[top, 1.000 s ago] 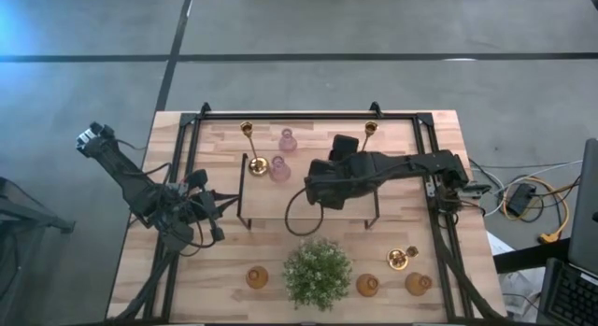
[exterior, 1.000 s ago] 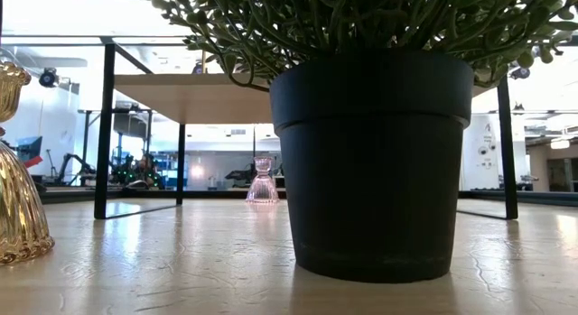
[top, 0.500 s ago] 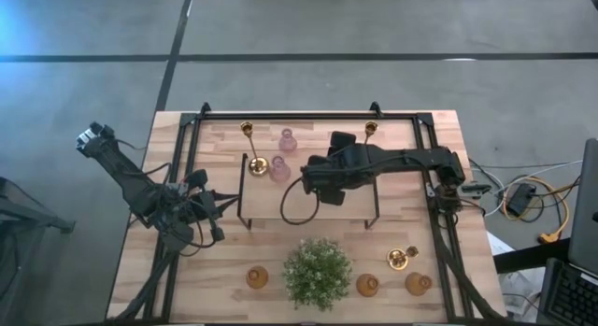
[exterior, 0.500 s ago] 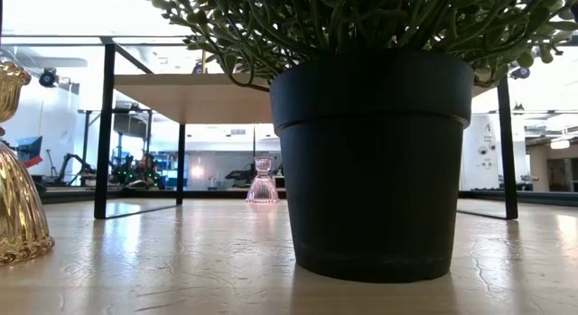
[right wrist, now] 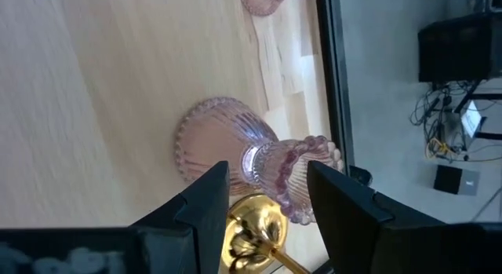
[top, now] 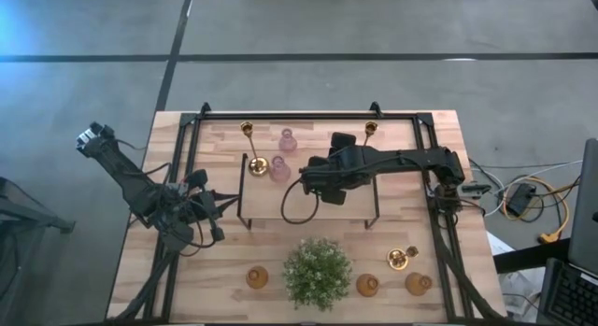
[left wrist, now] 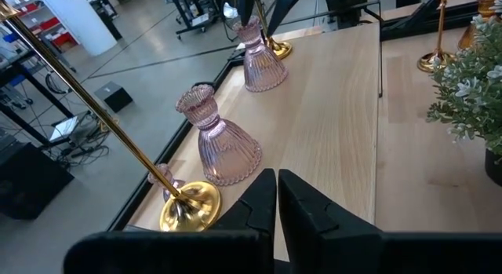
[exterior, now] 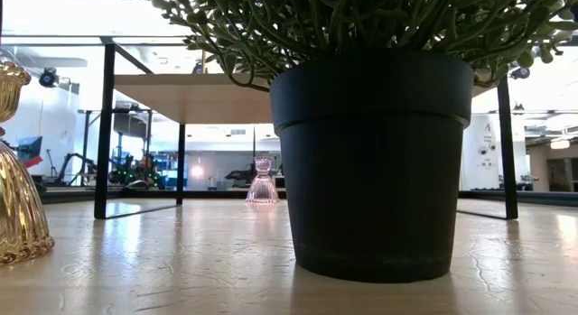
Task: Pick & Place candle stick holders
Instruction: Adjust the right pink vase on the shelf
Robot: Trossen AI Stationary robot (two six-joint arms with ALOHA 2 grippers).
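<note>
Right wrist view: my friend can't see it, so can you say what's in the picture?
The right gripper has its two dark fingers open, pointing at a pink glass candle holder standing on the pale wooden shelf. A shiny brass candle holder sits right beside the pink one.

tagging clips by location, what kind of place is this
Probably a robotics lab or workshop: a wooden table on a bare concrete floor, loose cables beside it, and equipment racks in the open hall behind.
</note>
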